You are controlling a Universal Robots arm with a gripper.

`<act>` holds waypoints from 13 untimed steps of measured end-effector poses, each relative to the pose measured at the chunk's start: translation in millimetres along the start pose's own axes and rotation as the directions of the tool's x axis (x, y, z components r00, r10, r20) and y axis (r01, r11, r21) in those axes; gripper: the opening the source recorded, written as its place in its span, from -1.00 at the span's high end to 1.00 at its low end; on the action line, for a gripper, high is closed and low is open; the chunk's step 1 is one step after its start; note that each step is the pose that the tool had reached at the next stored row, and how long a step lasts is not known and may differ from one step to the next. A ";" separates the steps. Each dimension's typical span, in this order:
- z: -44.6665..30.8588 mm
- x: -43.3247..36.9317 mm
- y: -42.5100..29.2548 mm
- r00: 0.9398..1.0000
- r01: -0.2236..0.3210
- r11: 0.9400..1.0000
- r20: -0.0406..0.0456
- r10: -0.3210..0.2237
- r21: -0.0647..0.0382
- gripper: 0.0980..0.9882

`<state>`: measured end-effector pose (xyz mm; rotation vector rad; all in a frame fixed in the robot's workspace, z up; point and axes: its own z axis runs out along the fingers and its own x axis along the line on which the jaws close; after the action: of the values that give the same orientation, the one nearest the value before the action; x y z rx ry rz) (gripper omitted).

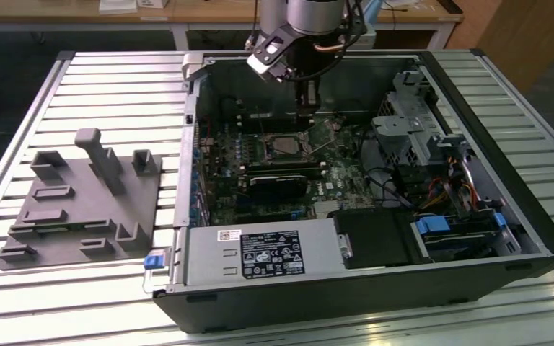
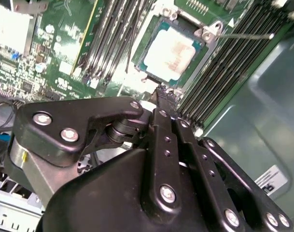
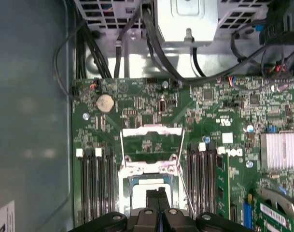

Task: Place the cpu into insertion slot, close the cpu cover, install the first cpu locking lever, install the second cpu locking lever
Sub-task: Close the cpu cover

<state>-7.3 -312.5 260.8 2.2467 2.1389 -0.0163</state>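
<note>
The cpu (image 2: 173,53) lies flat in the insertion slot (image 1: 285,148) on the green board, its pale silvery-tan face up. The cpu cover (image 3: 151,130), a thin silvery frame, stands swung open beyond the slot, with the board showing through its centre. A thin metal locking lever (image 2: 243,35) sticks out free beside the slot, also seen as a slanted rod (image 3: 184,191). My gripper (image 1: 305,101) hangs inside the case above the slot's edge. In both wrist views its fingertips (image 2: 165,91) are pressed together with nothing between them, close to the cpu's near rim.
The open computer case (image 1: 450,86) lies on a slatted metal table. Black memory slots (image 2: 118,38) flank the socket. A power supply (image 1: 257,252), a drive cage (image 1: 412,137) and cables (image 3: 151,38) crowd the case. A grey fixture plate (image 1: 75,202) lies at the exterior view's left.
</note>
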 end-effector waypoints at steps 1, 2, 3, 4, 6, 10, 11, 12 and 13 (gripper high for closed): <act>0.1 0.2 2.4 1.000 0.000 1.000 0.000 0.000 0.000 0.98; 0.1 0.3 4.8 1.000 0.000 1.000 0.000 0.000 0.000 0.98; 0.1 0.5 7.5 1.000 0.000 1.000 0.000 0.000 0.000 0.98; 0.2 0.6 10.1 1.000 0.000 1.000 0.000 0.000 0.000 0.98; 0.3 1.0 15.2 1.000 0.000 1.000 0.000 0.000 0.000 0.98; 0.5 1.8 25.6 1.000 0.000 1.000 0.000 0.000 0.000 0.98; 0.5 2.0 27.9 1.000 0.000 1.000 0.000 0.000 0.000 0.98; 0.6 2.3 30.4 1.000 0.000 1.000 0.000 0.000 0.000 0.98; 0.7 2.5 32.9 1.000 0.000 1.000 0.000 0.000 0.000 0.98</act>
<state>25.7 -311.6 260.8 2.2469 2.1392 -0.0166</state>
